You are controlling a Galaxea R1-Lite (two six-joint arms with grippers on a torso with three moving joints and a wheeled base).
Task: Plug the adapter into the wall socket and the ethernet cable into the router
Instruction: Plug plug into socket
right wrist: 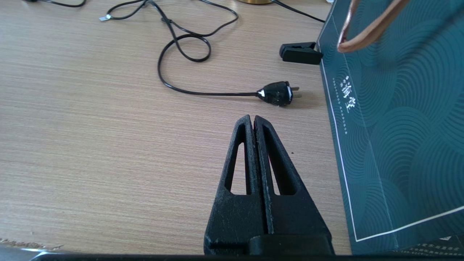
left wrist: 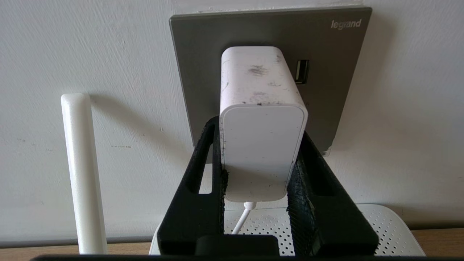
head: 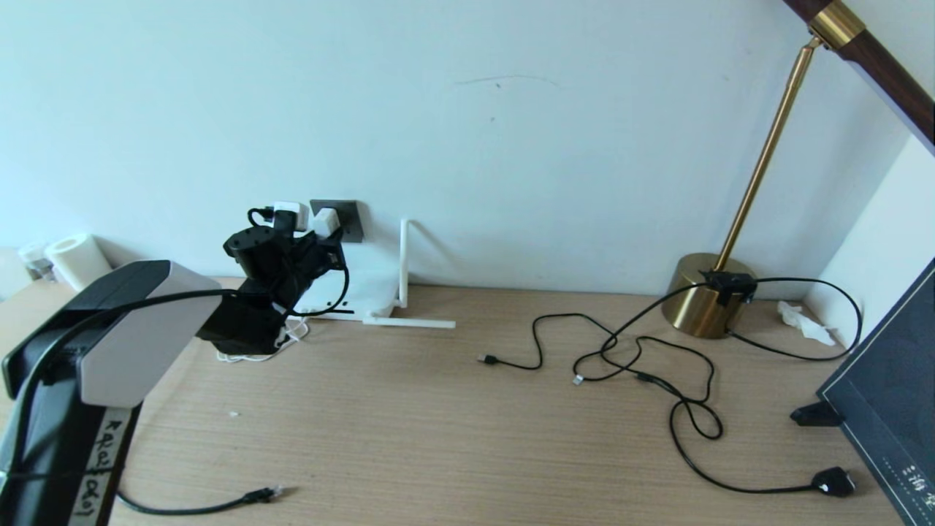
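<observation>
My left gripper (left wrist: 261, 130) is shut on the white adapter (left wrist: 262, 145), one black finger on each side. The adapter's far end meets the dark grey wall socket (left wrist: 203, 54); its prongs are hidden. Its thin white cord hangs down over the white perforated router (left wrist: 380, 224), which has one antenna (left wrist: 78, 163) standing upright. In the head view the left gripper (head: 329, 234) is at the wall socket (head: 352, 219) above the router (head: 369, 292). The black ethernet cable (head: 248, 499) lies loose at the desk's near left edge. My right gripper (right wrist: 253, 117) is shut and empty over the desk.
A brass lamp (head: 705, 296) stands at the back right, with thin black cables (head: 643, 351) looped across the desk and a black mains plug (right wrist: 277, 93) near my right gripper. A dark paper bag (head: 891, 394) stands at the right. A white roll (head: 77, 259) stands at the far left.
</observation>
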